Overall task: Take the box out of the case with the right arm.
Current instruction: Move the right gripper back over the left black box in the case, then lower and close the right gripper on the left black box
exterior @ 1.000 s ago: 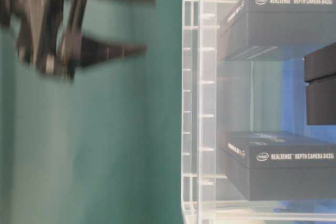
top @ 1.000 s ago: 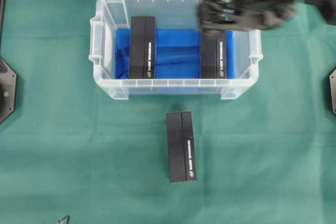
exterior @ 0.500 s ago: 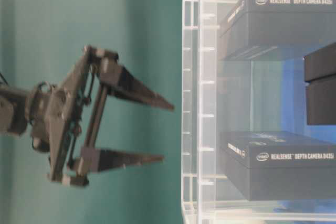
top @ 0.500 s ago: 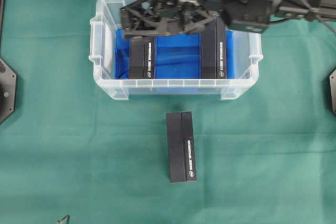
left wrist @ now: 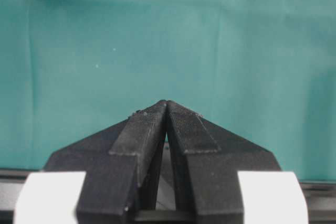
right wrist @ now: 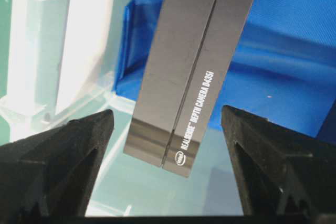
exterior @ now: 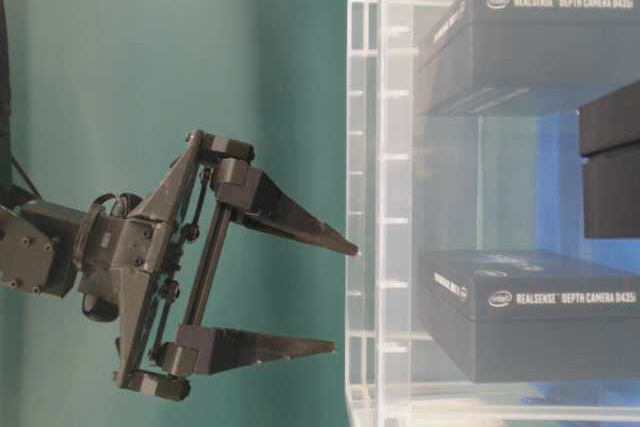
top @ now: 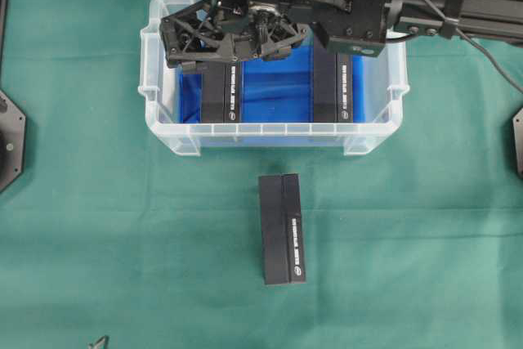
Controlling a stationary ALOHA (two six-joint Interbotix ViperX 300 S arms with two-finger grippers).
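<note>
The right tool point(top: 176, 53) is now hanging wide open over the left end of the case point(top: 155, 87), having swept in from the far right corner within the last second; its two fingers are straddling the left box point(right wrist: 197, 66), which is lying directly beneath it on the blue sheet point(top: 278, 87), one finger to either side and neither touching yet; in the table-level view the fingertips are only just reaching the rim; a second box point(top: 333, 87) is sitting to the right of the tool, and a third box point(top: 282, 228) is already lying out on the worktop point(top: 409, 243); so the approach looks finished and the descent and squeeze are remaining; the left tool point(left wrist: 166, 114) is resting closed, well away.
</note>
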